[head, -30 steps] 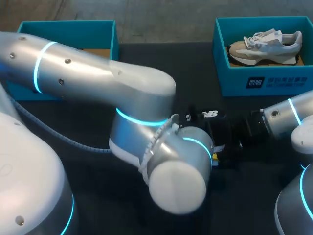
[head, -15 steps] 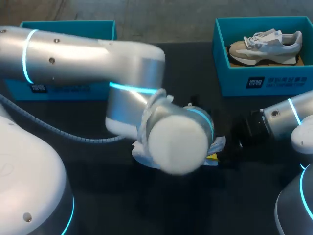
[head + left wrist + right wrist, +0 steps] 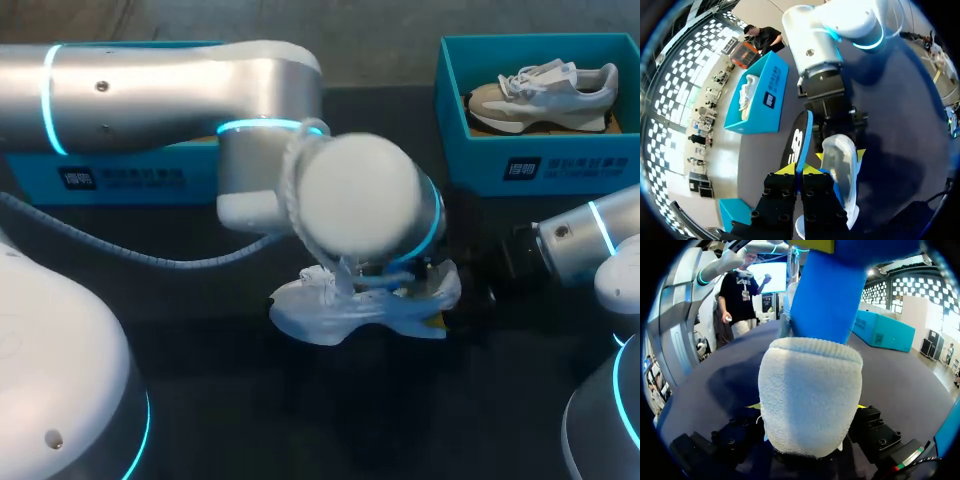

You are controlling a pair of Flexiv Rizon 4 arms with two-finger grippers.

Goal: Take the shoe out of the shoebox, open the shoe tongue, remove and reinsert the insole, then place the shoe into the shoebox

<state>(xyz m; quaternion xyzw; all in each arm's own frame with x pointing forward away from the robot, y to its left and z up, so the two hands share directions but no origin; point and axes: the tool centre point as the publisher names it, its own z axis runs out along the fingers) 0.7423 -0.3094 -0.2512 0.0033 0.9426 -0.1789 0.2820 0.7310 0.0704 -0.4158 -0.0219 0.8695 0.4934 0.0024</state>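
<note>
Black table [image 3: 240, 400], head view: the left arm [image 3: 150, 95] parks its wrist dome mid-frame. It hides its own fingers and the top of the white knit sneaker [image 3: 350, 312], which lies on the table just below centre. The same arm covers most of the teal cardboard shoebox [image 3: 40, 180] at upper left, so its contents can't be made out. The second teal shoebox [image 3: 540, 165] at upper right holds a beige-and-white sneaker [image 3: 540, 92].

The left wrist view fills the gap. The left gripper [image 3: 800, 170] is pinched tight on the black insole with a blue edge [image 3: 798, 137], which rises out of the white sneaker's opening.

In the right wrist view the knit heel fills the lower middle. The right gripper [image 3: 807, 407] shows only slivers of yellow on either side of the heel, clamped against it from both sides. The insole's blue face stands ahead of the heel.
</note>
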